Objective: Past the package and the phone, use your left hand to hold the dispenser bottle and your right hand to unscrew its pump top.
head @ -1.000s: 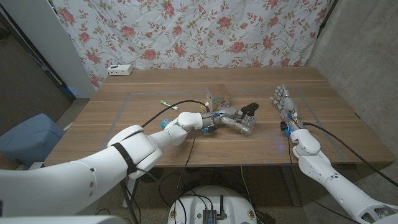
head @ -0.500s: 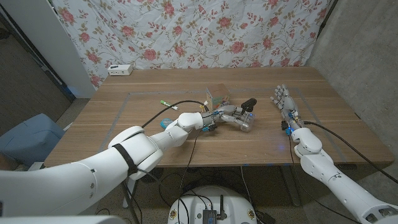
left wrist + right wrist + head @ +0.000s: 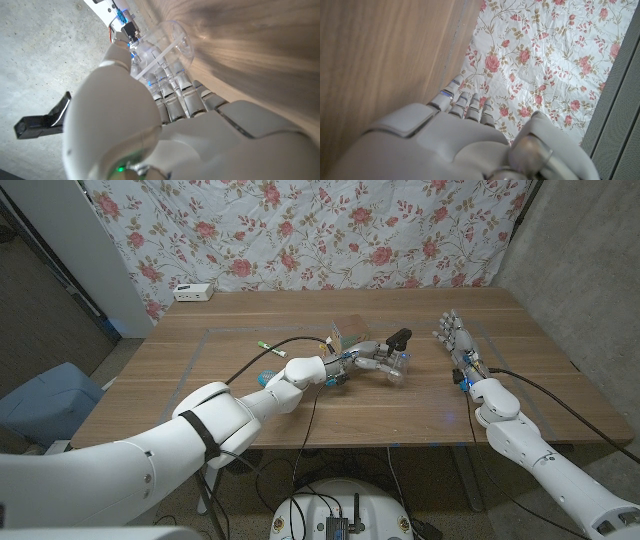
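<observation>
— Where is the dispenser bottle sitting?

— Near the middle of the tabletop, a little toward the right edge. The left hand is gripping it, fingers wrapping around the clear body, and the bottle is tilting with its black pump top pointing up and toward the far edge. In the left wrist view the fingers are curling around the transparent bottle, and the pump top is sticking out to the side.

— And the right hand?

— It is holding nothing, fingers apart and reaching toward the far edge, near the right edge of the tabletop and well apart from the bottle. In the right wrist view its fingers are extending along the wood toward the floral cloth.

— Anything else lying around?

— A small package is sitting just behind the left hand, toward the far edge. A white box is resting at the far left corner. A small blue thing is showing beside the left forearm; I cannot tell what it is.
</observation>
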